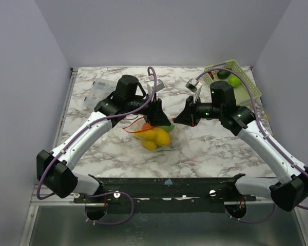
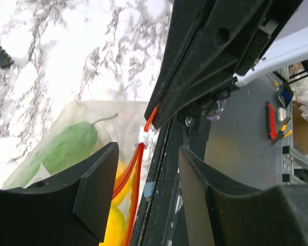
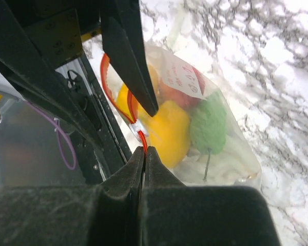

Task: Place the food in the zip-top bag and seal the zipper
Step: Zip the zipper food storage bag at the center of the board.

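Observation:
The zip-top bag (image 1: 156,137) lies at the table's middle with the food inside: yellow fruit (image 3: 167,128), a green vegetable (image 3: 208,123) and an orange-red piece (image 3: 177,97). The green vegetable (image 2: 69,146) also shows in the left wrist view. The zipper (image 2: 134,179) runs as an orange-red strip with a small white slider (image 3: 137,128) on it. My right gripper (image 3: 145,149) is shut on the zipper's end, just past the slider. My left gripper (image 2: 148,174) is open, its fingers (image 2: 100,184) astride the zipper near the slider. In the top view both grippers (image 1: 158,117) (image 1: 186,119) hang over the bag's far edge.
A pale green slatted basket (image 1: 244,72) holding green fruits (image 1: 234,81) stands at the far right corner. A clear lidded box (image 1: 98,92) sits at the far left. The table's near edge and the arm frame (image 1: 169,187) lie just below the bag.

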You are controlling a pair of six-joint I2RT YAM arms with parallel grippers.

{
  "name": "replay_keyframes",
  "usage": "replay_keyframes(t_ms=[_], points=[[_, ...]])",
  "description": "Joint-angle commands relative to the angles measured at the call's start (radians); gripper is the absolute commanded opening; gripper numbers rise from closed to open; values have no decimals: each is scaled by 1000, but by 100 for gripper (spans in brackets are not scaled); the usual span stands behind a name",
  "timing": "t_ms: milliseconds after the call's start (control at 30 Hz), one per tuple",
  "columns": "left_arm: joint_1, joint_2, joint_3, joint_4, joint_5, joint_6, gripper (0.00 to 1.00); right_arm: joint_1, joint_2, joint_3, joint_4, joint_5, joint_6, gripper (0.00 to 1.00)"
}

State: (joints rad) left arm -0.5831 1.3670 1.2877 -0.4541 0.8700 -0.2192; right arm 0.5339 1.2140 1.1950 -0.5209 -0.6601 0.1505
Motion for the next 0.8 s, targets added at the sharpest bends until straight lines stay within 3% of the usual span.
replay_keyframes(t_ms=[0,200,333,600,767], points=[[-2,-17,-8,172,22,-97,53,4,-30,-30,148,-4,55,0],[-3,6,6,193,-10,-115,51,3,-42,-42,146,-21,41,0],[-4,26,4,201,31,-124,36,3,-51,-46,149,6,54,0],[-5,33,-14,194,53,-111,36,3,-53,-57,159,-2,72,0],[-4,38,-17,170,64,-100,17,3,-58,-53,152,26,81,0]])
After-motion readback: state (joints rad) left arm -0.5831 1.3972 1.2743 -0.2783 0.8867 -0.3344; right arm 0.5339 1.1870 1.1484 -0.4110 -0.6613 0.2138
